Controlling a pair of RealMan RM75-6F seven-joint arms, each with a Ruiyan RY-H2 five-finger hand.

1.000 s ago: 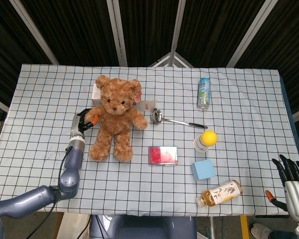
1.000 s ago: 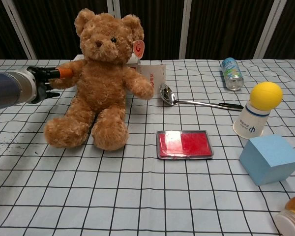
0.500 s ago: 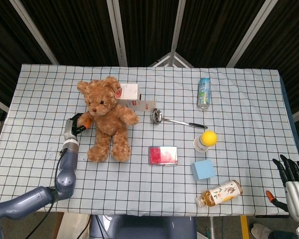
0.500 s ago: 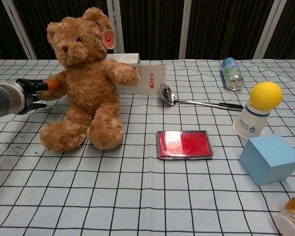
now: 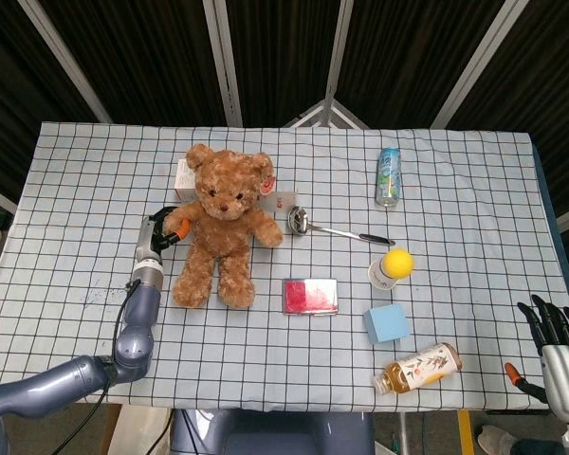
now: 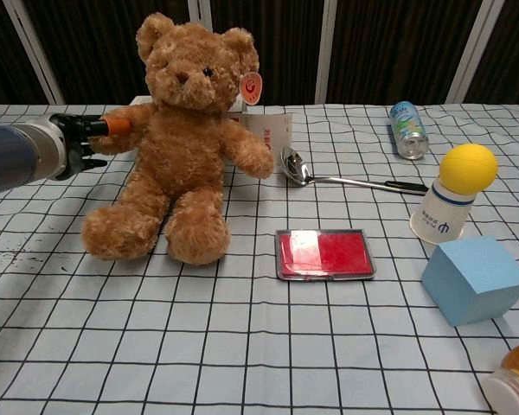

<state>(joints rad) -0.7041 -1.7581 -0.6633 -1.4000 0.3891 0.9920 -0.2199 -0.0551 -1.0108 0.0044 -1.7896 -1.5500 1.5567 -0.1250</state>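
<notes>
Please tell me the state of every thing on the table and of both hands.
teddy bear: sitting upright, arm held by left hand
right hand: off the table edge, holding nothing
can: lying down
bottle: lying down
paper cup: upside down, yellow ball on top
ladle: lying flat

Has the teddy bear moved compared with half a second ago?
Yes. The teddy bear, held at its arm by the left hand, has swung back right and again hides most of the white box behind it.

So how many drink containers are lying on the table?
2: a can lying at the far right and a bottle near the front edge, right. The teddy bear may hide others.
</notes>
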